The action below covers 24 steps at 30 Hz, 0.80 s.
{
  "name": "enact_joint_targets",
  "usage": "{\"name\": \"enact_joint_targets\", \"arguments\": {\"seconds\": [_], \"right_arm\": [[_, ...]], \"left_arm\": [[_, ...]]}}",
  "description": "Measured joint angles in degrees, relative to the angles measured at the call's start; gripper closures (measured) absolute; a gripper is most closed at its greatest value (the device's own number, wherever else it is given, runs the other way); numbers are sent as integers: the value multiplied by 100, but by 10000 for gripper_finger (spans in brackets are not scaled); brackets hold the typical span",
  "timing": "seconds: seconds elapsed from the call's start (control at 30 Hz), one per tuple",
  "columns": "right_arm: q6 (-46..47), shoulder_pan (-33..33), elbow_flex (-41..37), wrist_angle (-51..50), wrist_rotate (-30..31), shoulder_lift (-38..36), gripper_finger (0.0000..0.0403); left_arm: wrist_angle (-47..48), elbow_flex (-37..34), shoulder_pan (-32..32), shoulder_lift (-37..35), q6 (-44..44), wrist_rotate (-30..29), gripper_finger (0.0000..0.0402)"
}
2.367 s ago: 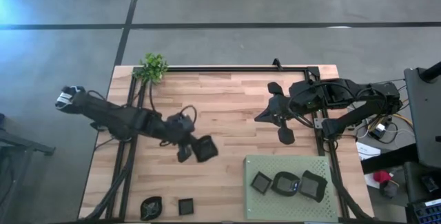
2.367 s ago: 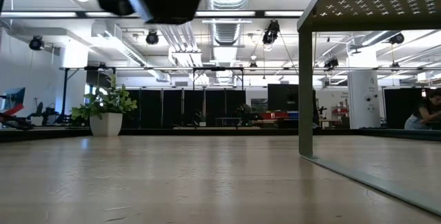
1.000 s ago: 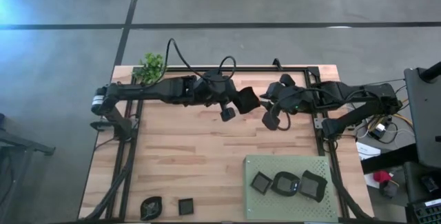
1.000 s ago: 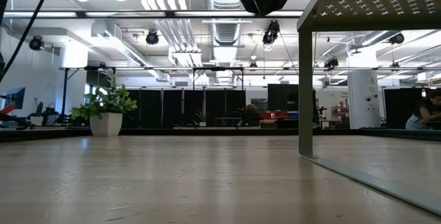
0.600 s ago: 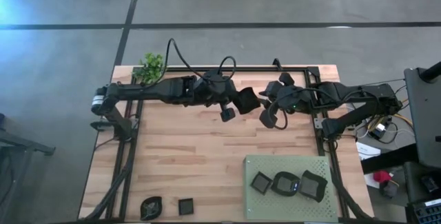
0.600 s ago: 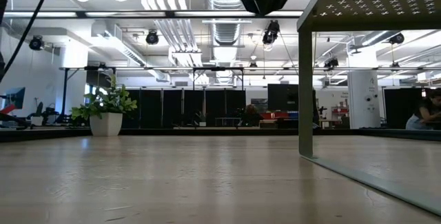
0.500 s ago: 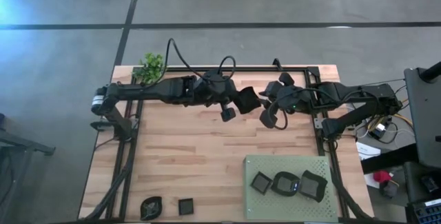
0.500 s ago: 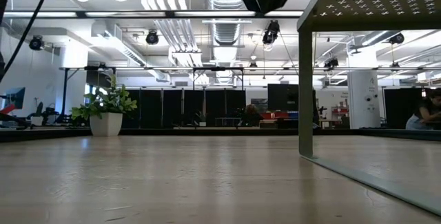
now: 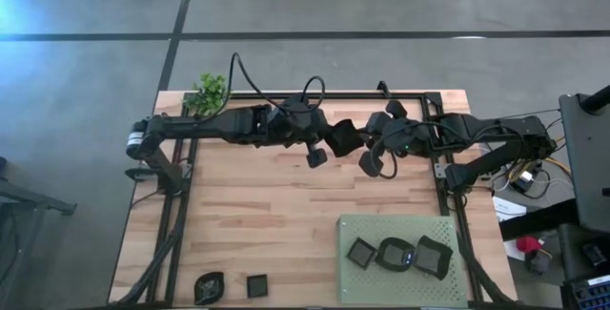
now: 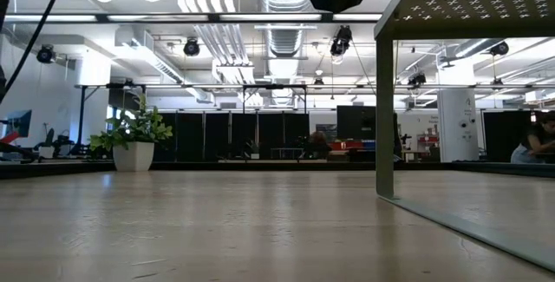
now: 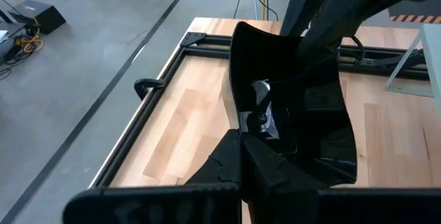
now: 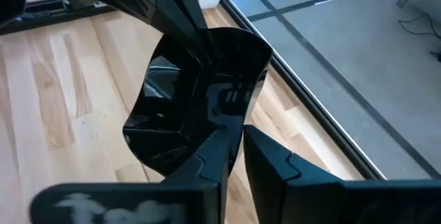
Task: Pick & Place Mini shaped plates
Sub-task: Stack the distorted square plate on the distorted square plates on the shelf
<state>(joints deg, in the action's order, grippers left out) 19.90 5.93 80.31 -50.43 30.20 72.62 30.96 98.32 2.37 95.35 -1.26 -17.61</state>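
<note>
One black mini shaped plate [image 9: 343, 138], squarish with raised walls, hangs high over the far middle of the table between both grippers. My left gripper [image 9: 324, 146] is shut on it from the table's left, and my right gripper [image 9: 367, 153] is shut on the opposite side. The left wrist view shows the plate [image 11: 289, 107] with the right arm behind it. The right wrist view shows the plate [image 12: 200, 93] with the left arm behind it. Three more plates [image 9: 394, 254] lie on the green mat [image 9: 400, 229]. Two others [image 9: 255, 284] rest on the wood near the left front corner. My left gripper pinches the plate's rim [image 11: 242, 126] on the side nearest that arm between its two fingers. The fingers slant down from the table's left. The plate is tilted, clear of the table. My right gripper pinches the opposite rim [image 12: 224, 124] between its two fingers, slanting down from the table's right.
A small leafy plant [image 9: 212, 91] stands at the far left corner. A black frame [image 9: 315, 94] runs along the table's far edge and down its sides. In the low view the green mat's raised edge and post [image 10: 381, 100] stand at the right.
Both arms have come together high over the far middle of the table with the plate between them. In the low view the plate's lowest corner has risen slightly.
</note>
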Motion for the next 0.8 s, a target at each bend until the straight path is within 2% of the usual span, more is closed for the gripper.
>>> {"name": "enact_joint_targets", "arguments": {"seconds": [0.17, 0.47, 0.8], "right_arm": [[-46, 0, 0, -15, 17, 0, 389], [-59, 0, 0, -15, 17, -2, 394], [-49, 5, 0, 16, -17, -2, 394]], "left_arm": [[4, 0, -2, -2, -4, 55, 401], [-10, -9, 0, -2, -260, 163, 397], [-136, 20, -7, -8, -385, 208, 302]]}}
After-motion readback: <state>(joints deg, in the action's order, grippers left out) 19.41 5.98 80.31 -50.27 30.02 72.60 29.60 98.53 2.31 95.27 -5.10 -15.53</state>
